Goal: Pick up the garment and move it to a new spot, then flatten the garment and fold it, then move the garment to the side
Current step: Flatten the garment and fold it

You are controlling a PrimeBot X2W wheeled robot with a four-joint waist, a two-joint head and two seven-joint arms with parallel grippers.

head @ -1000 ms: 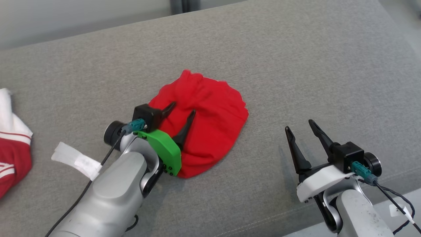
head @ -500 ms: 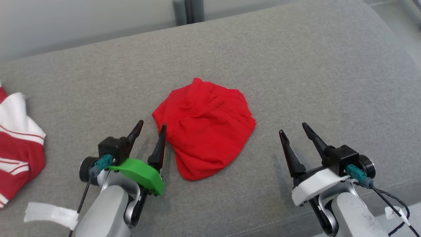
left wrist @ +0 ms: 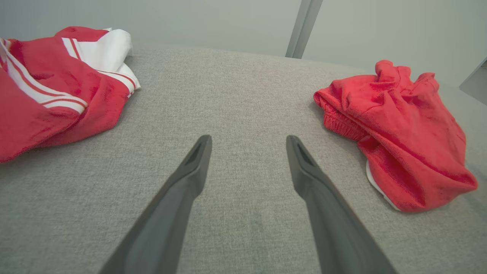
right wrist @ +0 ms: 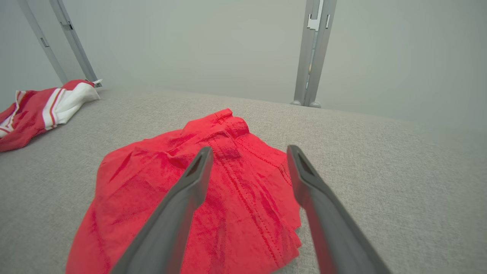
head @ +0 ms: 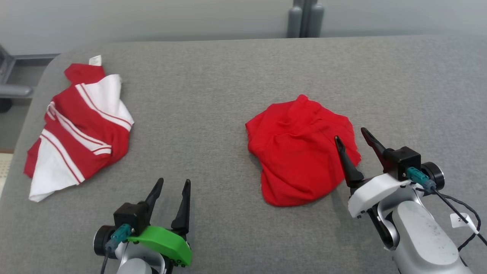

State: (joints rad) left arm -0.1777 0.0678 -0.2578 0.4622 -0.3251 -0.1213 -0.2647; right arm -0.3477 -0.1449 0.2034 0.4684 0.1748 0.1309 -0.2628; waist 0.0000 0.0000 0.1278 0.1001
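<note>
The plain red garment lies bunched in a rounded heap on the grey cushion, right of centre. It is also in the left wrist view as garment and under the fingers in the right wrist view as garment. My right gripper is open at the garment's right edge, its fingers above the cloth and holding nothing. My left gripper is open over bare cushion, well to the left of the garment, with nothing between its fingers.
A red-and-white striped garment lies crumpled at the cushion's far left, also seen as striped garment and striped garment. The grey cushion ends near a pale wall with a metal post.
My left gripper has drawn back off the red garment and now stands apart from it, empty. The head camera has swung left, bringing the striped garment fully into view.
</note>
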